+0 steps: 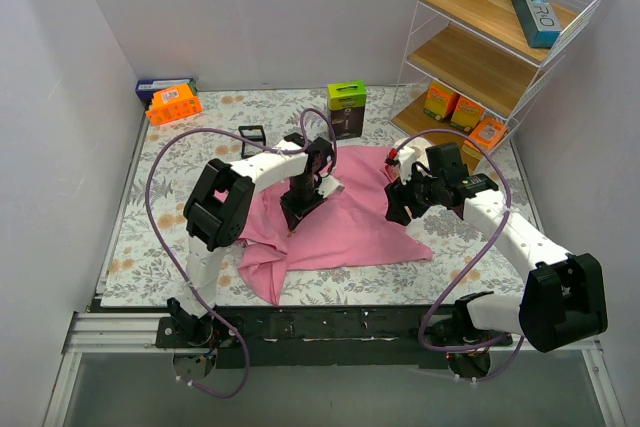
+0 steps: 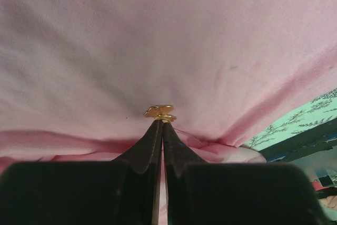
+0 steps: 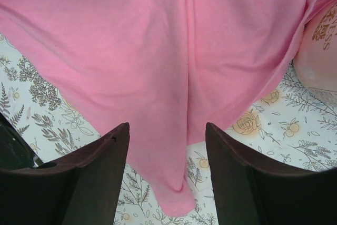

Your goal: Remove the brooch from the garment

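The pink garment (image 1: 350, 219) lies rumpled on the floral table cover (image 1: 220, 117). A small gold brooch (image 2: 159, 111) is pinned to the garment (image 2: 158, 40). My left gripper (image 2: 161, 121) is shut, its tips pinching the brooch's lower edge. In the top view the left gripper (image 1: 298, 215) points down onto the garment's left half, and the brooch is a small gold speck just under its tips. My right gripper (image 3: 166, 126) is open and empty, hovering over the garment's (image 3: 158, 40) right edge and one narrow hanging tip. In the top view the right gripper (image 1: 398, 209) is near the garment's right side.
A green box (image 1: 347, 107) stands at the back centre. An orange box (image 1: 174, 104) sits at the back left. A wire shelf (image 1: 500, 37) with boxes stands at the back right. A small black frame (image 1: 252, 137) lies behind the left arm.
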`<state>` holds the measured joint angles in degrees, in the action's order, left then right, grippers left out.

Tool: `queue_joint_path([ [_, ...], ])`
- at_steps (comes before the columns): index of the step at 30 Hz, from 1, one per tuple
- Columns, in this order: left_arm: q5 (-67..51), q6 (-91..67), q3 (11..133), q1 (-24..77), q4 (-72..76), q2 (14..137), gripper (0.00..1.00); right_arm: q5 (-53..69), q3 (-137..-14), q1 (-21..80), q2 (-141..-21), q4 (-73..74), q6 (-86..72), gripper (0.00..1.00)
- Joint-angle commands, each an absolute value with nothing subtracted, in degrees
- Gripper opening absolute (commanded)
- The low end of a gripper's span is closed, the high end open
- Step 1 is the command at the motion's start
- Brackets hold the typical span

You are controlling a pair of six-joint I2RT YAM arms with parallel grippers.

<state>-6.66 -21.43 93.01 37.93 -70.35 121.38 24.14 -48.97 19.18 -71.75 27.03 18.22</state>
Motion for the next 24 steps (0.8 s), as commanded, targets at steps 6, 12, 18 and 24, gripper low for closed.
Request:
queue_joint_path([
  [6,-7.0,-21.7,91.6,37.7,-70.4,117.5,0.00,24.7,-51.2,19.0,-72.1,26.9,18.5,0.67],
  [12,-6.8,-21.6,91.9,37.6,-70.7,116.9,0.00,24.6,-50.9,18.9,-71.7,26.9,18.5,0.67],
  [18,-5.5,-21.6,91.9,37.6,-70.8,114.5,0.00,24.8,-51.2,18.9,-72.0,26.9,18.5,0.67],
  [24,-5.4,-21.8,89.6,37.6,-70.6,113.5,0.00,25.2,-51.4,19.0,-72.4,27.1,18.5,0.67],
])
